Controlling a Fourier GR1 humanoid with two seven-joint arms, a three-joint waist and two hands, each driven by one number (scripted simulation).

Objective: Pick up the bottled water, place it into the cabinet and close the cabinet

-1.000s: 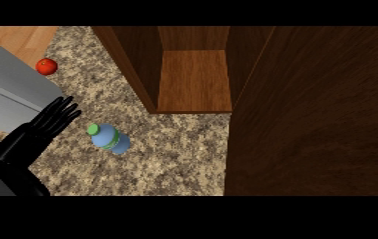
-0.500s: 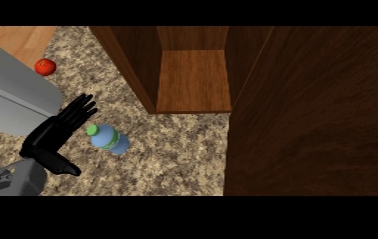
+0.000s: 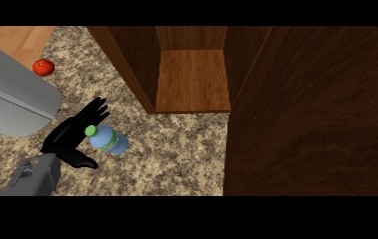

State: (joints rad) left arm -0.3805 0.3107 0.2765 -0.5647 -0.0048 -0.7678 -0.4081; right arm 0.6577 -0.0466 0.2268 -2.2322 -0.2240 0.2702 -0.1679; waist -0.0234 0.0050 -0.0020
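The bottled water (image 3: 110,140), pale blue with a green cap and a green band, stands on the speckled counter (image 3: 170,153) in front of the cabinet, left of its opening. My left hand (image 3: 69,134) is right against the bottle's left side. Its fingers point up and to the right, its thumb sticks out below, and it is open. The dark wooden cabinet (image 3: 193,80) stands open, showing a bare shelf. Its door (image 3: 303,113) is swung out and fills the right side of the view. My right hand does not show.
A red round fruit (image 3: 43,67) lies at the far left of the counter. A grey metal basin or appliance (image 3: 22,103) sits just behind my left hand. A pale wooden surface (image 3: 22,39) fills the top left corner.
My left hand has moved right and forward from the lower left edge, ending up against the bottle's left side. The bottle has stayed in place.
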